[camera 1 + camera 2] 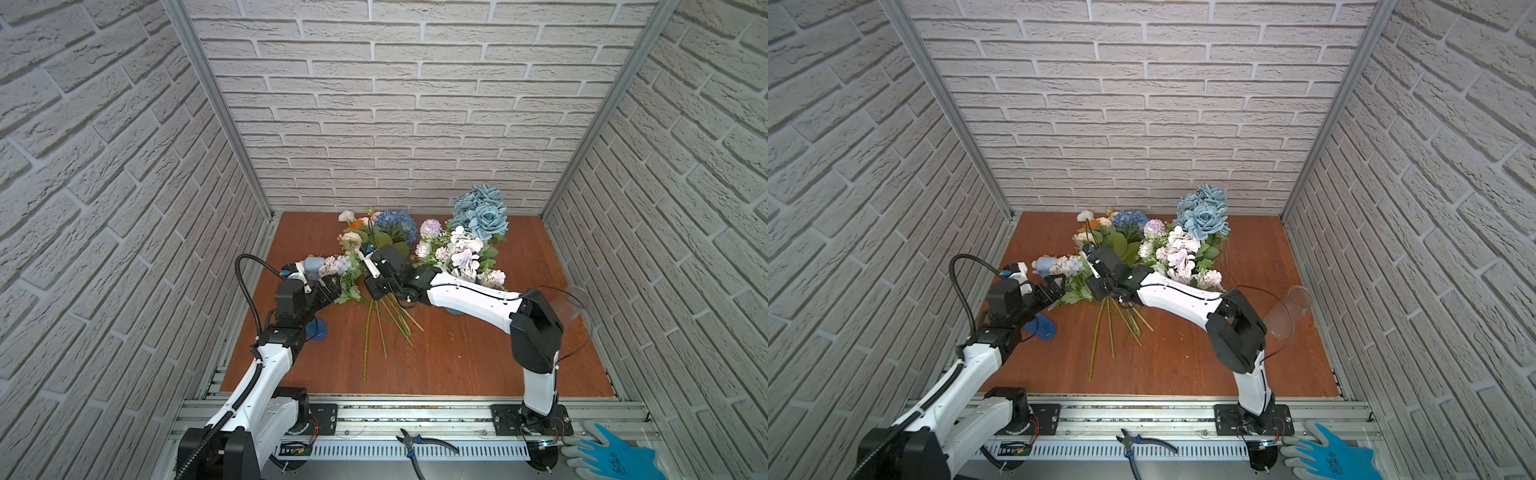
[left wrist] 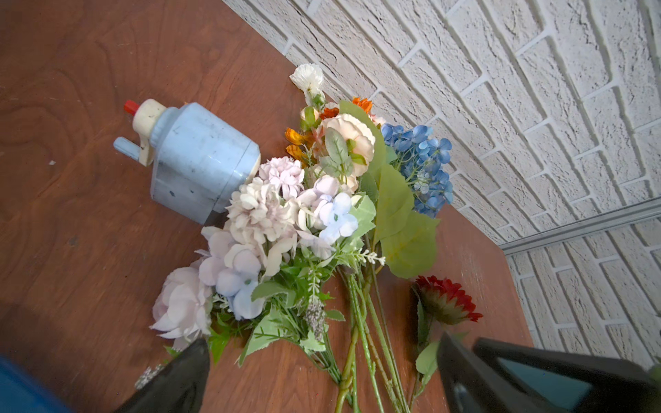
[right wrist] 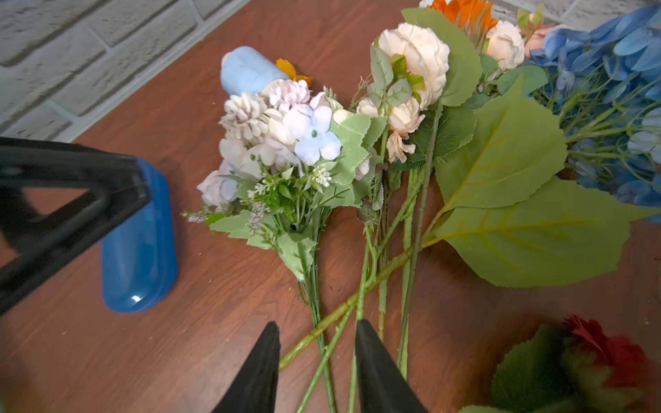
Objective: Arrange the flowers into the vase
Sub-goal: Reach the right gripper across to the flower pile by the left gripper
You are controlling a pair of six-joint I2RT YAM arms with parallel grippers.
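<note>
The flowers lie in a loose heap on the wooden table (image 1: 457, 353), stems fanned toward the front. A lilac-white cluster (image 2: 257, 221) (image 3: 286, 132) lies beside cream roses (image 3: 418, 53), a blue hydrangea (image 1: 395, 224) and a red bloom (image 2: 447, 300). Dusty-blue roses (image 1: 482, 212) sit at the back right. The clear glass vase (image 1: 1287, 311) stands at the right, behind my right arm. My left gripper (image 2: 322, 357) is open just short of the lilac cluster's stems. My right gripper (image 3: 316, 343) is over the crossed green stems (image 3: 332, 343), fingers apart, with stems lying between them.
A pale blue cylinder with a red-tipped cap (image 2: 200, 157) lies against the lilac cluster. A blue oval case (image 3: 139, 243) rests near my left arm. Pliers (image 1: 419, 442) and a blue glove (image 1: 611, 453) lie on the front rail. Brick walls close three sides.
</note>
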